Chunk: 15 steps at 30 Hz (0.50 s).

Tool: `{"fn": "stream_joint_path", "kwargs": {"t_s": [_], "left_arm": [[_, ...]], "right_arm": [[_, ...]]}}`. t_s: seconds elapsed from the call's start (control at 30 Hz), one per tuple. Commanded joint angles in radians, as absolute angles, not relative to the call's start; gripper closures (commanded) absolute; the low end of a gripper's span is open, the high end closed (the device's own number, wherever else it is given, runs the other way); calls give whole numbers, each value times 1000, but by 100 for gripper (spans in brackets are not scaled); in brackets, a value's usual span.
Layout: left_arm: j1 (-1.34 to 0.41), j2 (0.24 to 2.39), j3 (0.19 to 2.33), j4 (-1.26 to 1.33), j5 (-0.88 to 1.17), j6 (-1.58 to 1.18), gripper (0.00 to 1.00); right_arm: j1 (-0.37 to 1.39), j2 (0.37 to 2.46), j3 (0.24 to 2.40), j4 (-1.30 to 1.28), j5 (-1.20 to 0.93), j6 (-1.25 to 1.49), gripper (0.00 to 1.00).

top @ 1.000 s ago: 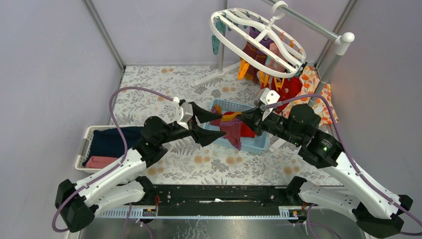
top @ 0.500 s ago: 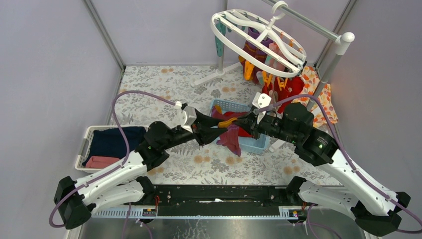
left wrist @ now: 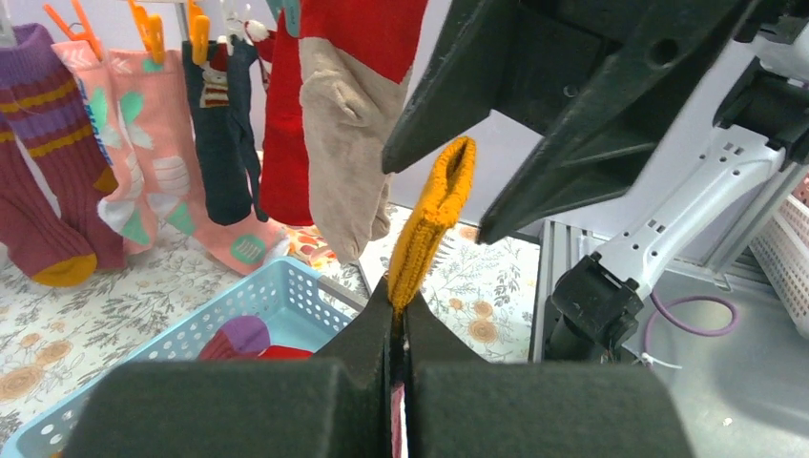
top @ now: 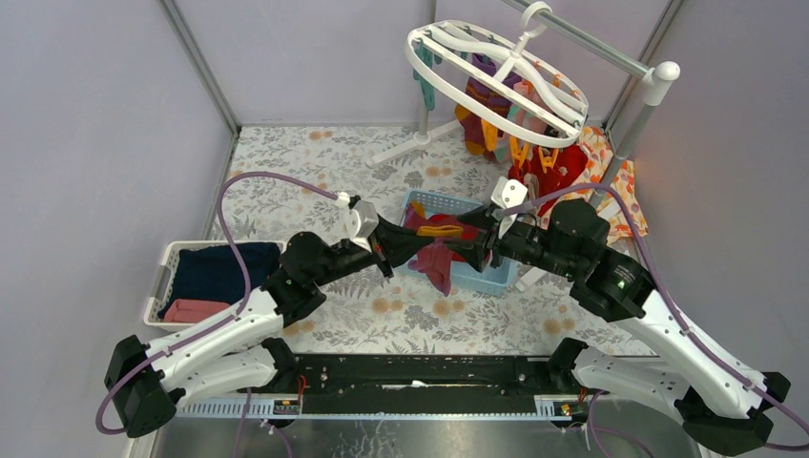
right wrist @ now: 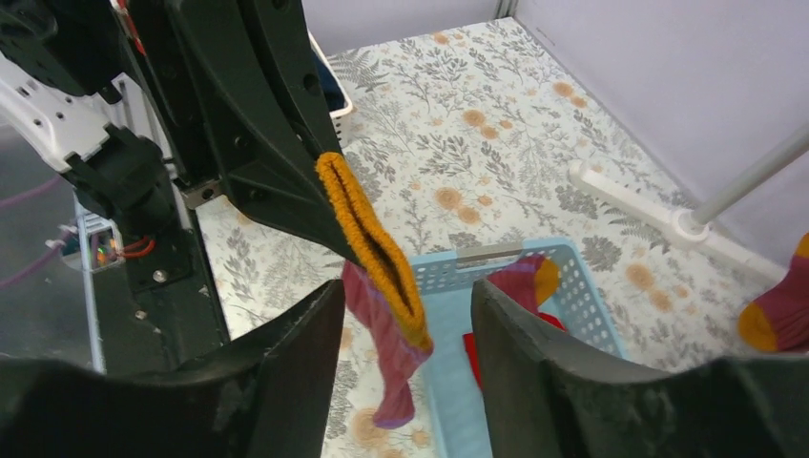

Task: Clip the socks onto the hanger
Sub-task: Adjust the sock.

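Observation:
A maroon sock (top: 439, 265) with an orange cuff (left wrist: 434, 224) hangs over the blue basket (top: 488, 279). My left gripper (top: 420, 240) is shut on that cuff; the left wrist view shows its jaws (left wrist: 399, 298) pressed together on the knit. My right gripper (top: 469, 244) faces it, open, with its fingers either side of the cuff (right wrist: 374, 243) without touching. The sock's maroon body (right wrist: 383, 367) dangles between them. The white oval hanger (top: 496, 67) hangs at the back right, with maroon, pink, navy and red socks (left wrist: 143, 162) clipped to it. More socks (right wrist: 520, 277) lie in the basket.
A white bin (top: 164, 272) with folded navy and pink cloth sits at the left. The grey-poled rack stand (top: 625, 134) carries the hanger, and an orange floral cloth (top: 620, 181) lies beside it. The two arms meet nose to nose above the flowered table cover.
My left gripper has shut on the sock's orange cuff. My right gripper, which held it before, has opened. The hanger has swung slightly.

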<state>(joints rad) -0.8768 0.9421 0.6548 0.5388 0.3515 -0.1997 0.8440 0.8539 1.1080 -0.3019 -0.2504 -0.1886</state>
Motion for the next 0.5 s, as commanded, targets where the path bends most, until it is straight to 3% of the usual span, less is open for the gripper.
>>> {"fn": "stream_joint_path", "kwargs": {"t_s": [0.0,0.1,0.27,0.3,0.33,0.47], "left_arm": [[-883,917,646,587,276,-231,100],[-883,896,630,587,201,-306,100],[-885,887,618,560,57,-525,100],[-885,893,625,537,30,-569,100],[-888,903,639,508,7,-612,100],[-922,949,727,388,-118,-726,100]], "right_arm": [[839,800,1111,-253,-215,-165,33],[840,746,1094,-253,-196,-155,22],[840,673,1036,-265,-200,-148,17],[840,667,1021,-263,-212,-143,13],[840,665,1006,-260,-223,-139,2],[841,683,955,-220,-269,-127,0]]}}
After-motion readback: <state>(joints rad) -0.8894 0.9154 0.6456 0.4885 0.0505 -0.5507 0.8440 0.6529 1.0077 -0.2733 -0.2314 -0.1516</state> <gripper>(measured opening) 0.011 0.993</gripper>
